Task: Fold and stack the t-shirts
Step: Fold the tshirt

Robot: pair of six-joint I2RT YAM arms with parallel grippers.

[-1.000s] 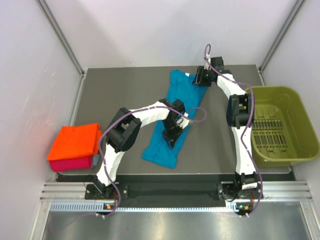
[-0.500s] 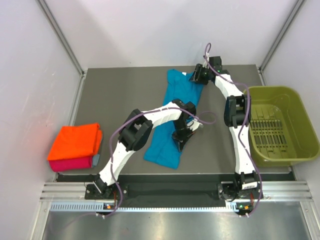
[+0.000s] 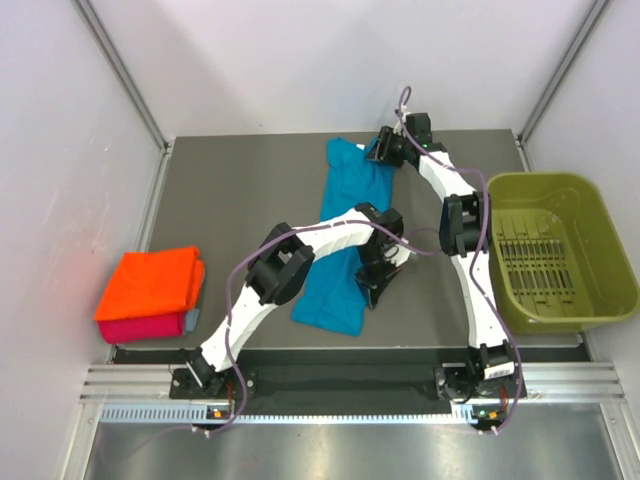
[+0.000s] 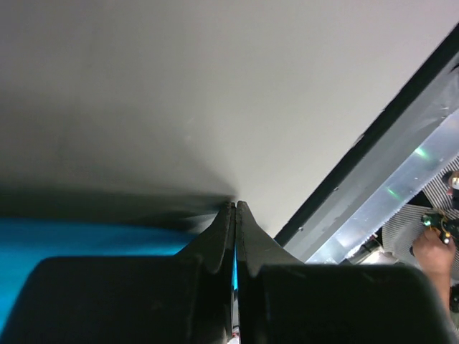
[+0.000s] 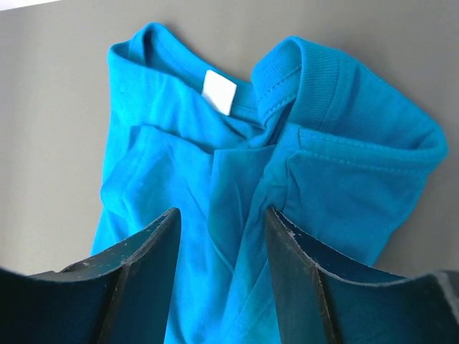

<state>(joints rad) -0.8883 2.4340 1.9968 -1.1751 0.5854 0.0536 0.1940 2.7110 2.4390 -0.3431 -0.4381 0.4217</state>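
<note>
The teal-blue t-shirt [image 3: 350, 187] lies lengthwise on the dark table, collar at the far end. My left gripper [image 3: 378, 275] is at the shirt's near right edge; in the left wrist view the gripper [image 4: 235, 206] is shut with a thin strip of teal cloth [image 4: 72, 236] between its jaws. My right gripper [image 3: 385, 150] is at the collar. In the right wrist view the gripper [image 5: 221, 213] is open, its fingers resting on the teal cloth [image 5: 344, 172] just below the white neck label [image 5: 219, 92]. The folded orange t-shirt [image 3: 150, 280] lies on the magenta-pink one [image 3: 140, 327] at the left edge.
An olive-green plastic basket [image 3: 545, 180] stands at the table's right side. The table's metal front rail [image 4: 401, 179] shows in the left wrist view. Grey walls enclose the far and side edges.
My left gripper has moved right and slightly nearer, carrying the shirt's edge. My right gripper has shifted left at the collar, and the shirt's far end has shifted left with it.
</note>
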